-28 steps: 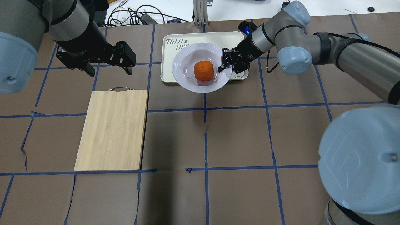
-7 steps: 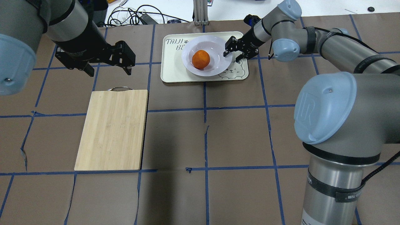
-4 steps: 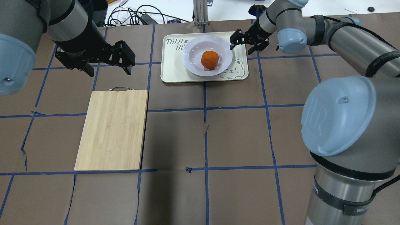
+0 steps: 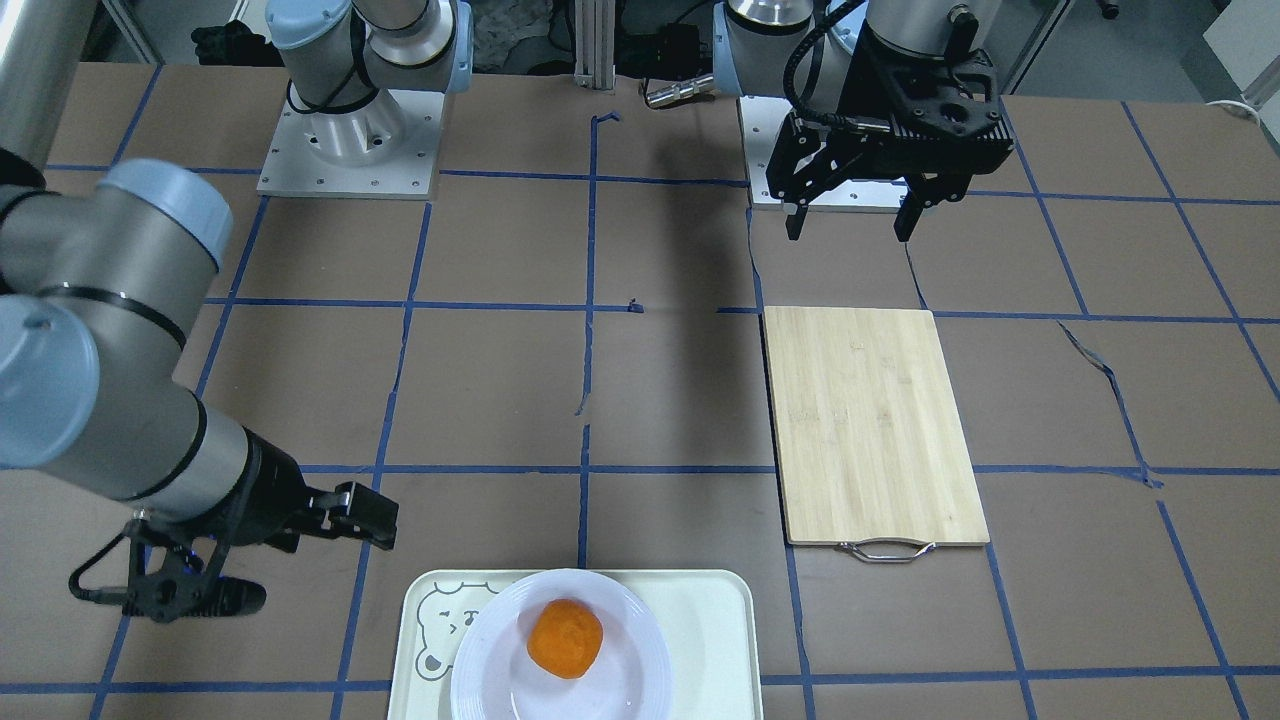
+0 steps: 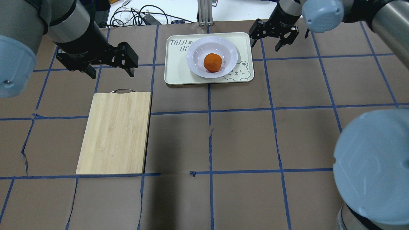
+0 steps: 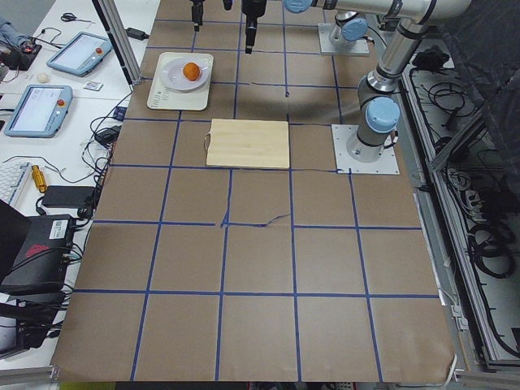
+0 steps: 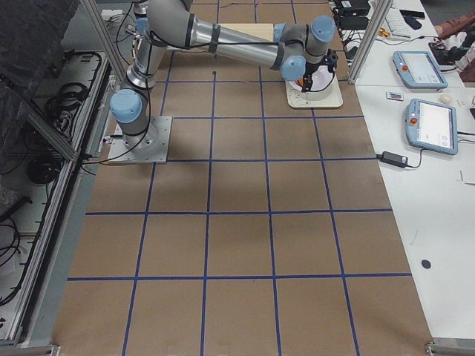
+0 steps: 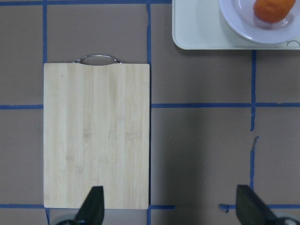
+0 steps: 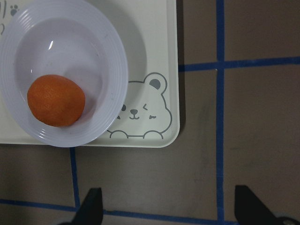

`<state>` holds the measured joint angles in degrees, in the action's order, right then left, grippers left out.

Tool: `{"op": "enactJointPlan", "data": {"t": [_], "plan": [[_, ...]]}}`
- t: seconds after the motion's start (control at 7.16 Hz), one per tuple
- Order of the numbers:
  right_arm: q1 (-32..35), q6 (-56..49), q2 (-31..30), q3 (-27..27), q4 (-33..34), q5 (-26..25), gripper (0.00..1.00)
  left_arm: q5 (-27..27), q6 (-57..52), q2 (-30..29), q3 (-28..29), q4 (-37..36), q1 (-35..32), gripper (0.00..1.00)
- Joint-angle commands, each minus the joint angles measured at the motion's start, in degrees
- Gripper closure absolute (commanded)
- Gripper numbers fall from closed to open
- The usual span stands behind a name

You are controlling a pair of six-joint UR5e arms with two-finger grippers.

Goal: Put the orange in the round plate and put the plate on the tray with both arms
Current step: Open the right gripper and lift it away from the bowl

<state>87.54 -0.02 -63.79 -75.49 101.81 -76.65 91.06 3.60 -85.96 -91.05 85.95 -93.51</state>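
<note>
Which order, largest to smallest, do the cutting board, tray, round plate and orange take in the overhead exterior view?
1-2. cutting board and tray: nearly alike in area, and the board lies nearer the camera, so unranked.
3. round plate.
4. orange, lying in the plate.

Brown-papered table (image 5: 243,140) bears the tray (image 5: 175,70) and cutting board (image 5: 115,132).

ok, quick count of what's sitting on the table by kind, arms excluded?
orange: 1
round plate: 1
tray: 1
bamboo cutting board: 1
Total: 4
</note>
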Motion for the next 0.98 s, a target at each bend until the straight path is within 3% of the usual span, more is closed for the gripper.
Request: {"op": "enactJointPlan", "data": {"t": [0.0, 0.14, 0.42, 0.84], "plan": [[0.0, 0.63, -11.83, -4.12, -10.45, -4.88, 0.0, 0.0, 0.0, 0.01, 0.0, 0.0, 0.0, 0.0], [0.09, 0.98, -16.32, -4.83, -15.37, -9.18, 0.0, 0.0, 0.0, 0.01, 0.0, 0.0, 0.0, 0.0], [0.17, 2.12, -21.97, -3.97, -23.12, -9.84, 0.0, 0.0, 0.0, 0.01, 0.0, 0.0, 0.0, 0.0], [0.35, 5.21, -24.1, -4.75, -23.85, -9.92, 0.0, 0.0, 0.0, 0.01, 0.0, -0.08, 0.0, 0.0]]}}
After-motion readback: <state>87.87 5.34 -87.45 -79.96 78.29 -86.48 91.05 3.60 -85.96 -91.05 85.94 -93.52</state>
